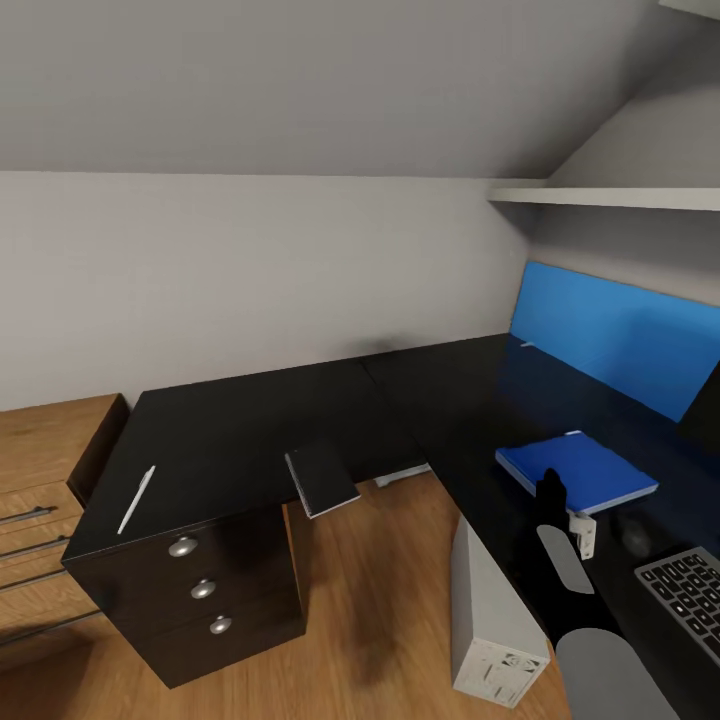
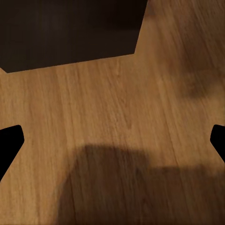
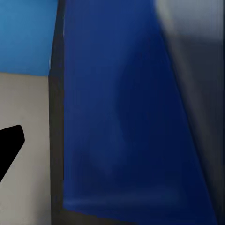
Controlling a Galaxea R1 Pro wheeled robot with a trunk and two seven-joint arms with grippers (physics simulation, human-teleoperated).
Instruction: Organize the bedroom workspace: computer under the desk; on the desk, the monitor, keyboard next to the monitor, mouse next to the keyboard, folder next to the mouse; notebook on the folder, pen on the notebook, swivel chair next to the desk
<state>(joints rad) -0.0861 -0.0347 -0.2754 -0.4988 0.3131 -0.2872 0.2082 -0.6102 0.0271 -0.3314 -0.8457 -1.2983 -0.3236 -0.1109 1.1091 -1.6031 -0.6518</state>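
Note:
The blue folder (image 1: 590, 465) (image 3: 122, 117) lies flat on the black desk (image 1: 250, 420), in front of the blue back panel. My right gripper (image 1: 548, 490) (image 3: 112, 145) is open at the folder's near edge, one fingertip (image 3: 10, 145) showing beside it. The dark notebook (image 1: 320, 478) overhangs the desk's inner edge. A white pen (image 1: 137, 498) rests above the drawers. The keyboard (image 1: 690, 598) is at the lower right, with the monitor's corner (image 1: 705, 410) behind it. The grey computer (image 1: 490, 625) stands on the floor by the desk. My left gripper (image 2: 112, 145) hangs open over the floor. The swivel chair is out of view.
A light wooden dresser (image 1: 45, 470) adjoins the desk's drawer unit (image 1: 205, 590) on the left. A white shelf (image 1: 610, 197) hangs under the sloped ceiling above the back panel (image 1: 620, 335). Wood floor (image 1: 370, 600) (image 2: 117, 108) lies inside the desk's L.

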